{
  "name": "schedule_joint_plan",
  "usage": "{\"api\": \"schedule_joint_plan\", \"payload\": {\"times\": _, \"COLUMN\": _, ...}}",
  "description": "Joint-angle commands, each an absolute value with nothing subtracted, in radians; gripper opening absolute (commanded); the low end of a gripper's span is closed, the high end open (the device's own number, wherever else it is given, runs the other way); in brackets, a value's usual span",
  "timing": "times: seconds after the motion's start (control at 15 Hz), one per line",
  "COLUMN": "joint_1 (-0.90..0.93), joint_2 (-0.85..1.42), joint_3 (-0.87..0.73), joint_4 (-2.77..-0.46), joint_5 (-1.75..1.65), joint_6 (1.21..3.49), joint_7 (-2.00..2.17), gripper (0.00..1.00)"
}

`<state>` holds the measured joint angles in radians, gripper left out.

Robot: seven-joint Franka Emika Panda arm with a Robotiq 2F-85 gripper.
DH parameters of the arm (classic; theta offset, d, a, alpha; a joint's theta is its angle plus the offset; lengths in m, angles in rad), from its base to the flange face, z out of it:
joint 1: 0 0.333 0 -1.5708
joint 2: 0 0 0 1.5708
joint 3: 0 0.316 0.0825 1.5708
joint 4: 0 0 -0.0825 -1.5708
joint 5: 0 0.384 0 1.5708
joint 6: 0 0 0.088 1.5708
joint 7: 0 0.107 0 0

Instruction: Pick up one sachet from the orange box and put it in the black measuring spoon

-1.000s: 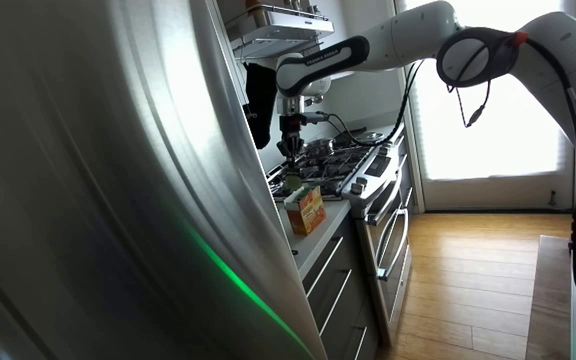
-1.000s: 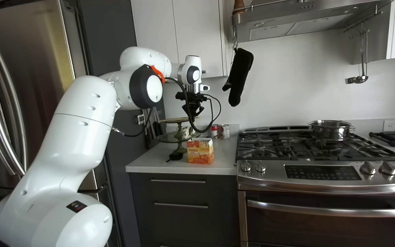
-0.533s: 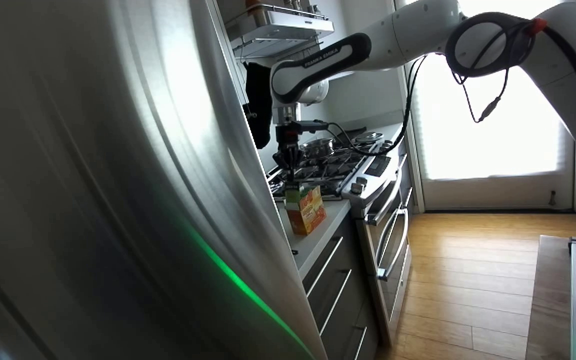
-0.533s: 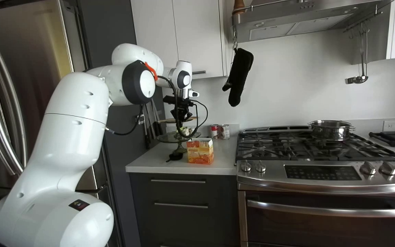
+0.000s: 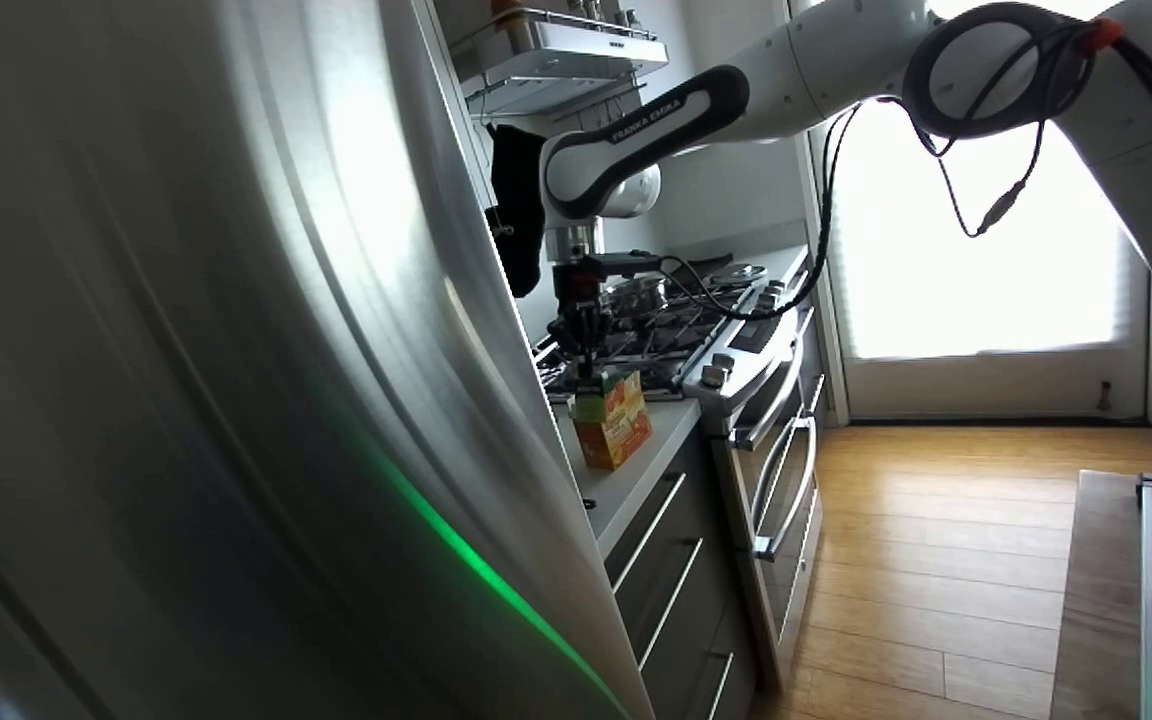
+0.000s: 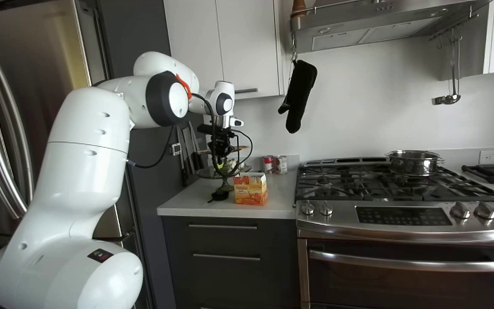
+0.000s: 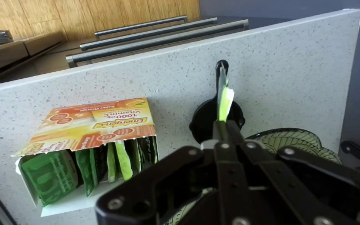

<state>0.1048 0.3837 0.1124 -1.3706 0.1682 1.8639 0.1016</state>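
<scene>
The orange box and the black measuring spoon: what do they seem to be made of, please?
The orange box looks like smooth printed cardboard: its ragged top edge and inner side show white. The black measuring spoon seems matte metal, perhaps cast iron, from its dull, skillet-like bowl; plastic is possible.

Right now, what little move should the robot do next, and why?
I'd probably lower the gripper slightly: in an exterior view it hangs above the black measuring spoon, and in the wrist view the green sachet it pinches overlaps that spoon.
</scene>
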Motion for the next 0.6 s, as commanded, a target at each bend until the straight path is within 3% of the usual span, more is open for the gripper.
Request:
{"api": "schedule_joint_plan", "payload": {"times": 0.0, "joint_1": 0.114, "joint_2": 0.404, "joint_3": 0.106, "joint_4": -1.350, "joint_5": 0.176, "joint_6": 1.877, "joint_7": 0.131, "gripper": 0.00}}
{"api": "schedule_joint_plan", "payload": {"times": 0.53, "joint_1": 0.122, "joint_2": 0.423, "joint_3": 0.125, "joint_4": -1.478, "joint_5": 0.329, "joint_6": 2.078, "joint_7": 0.260, "gripper": 0.00}}
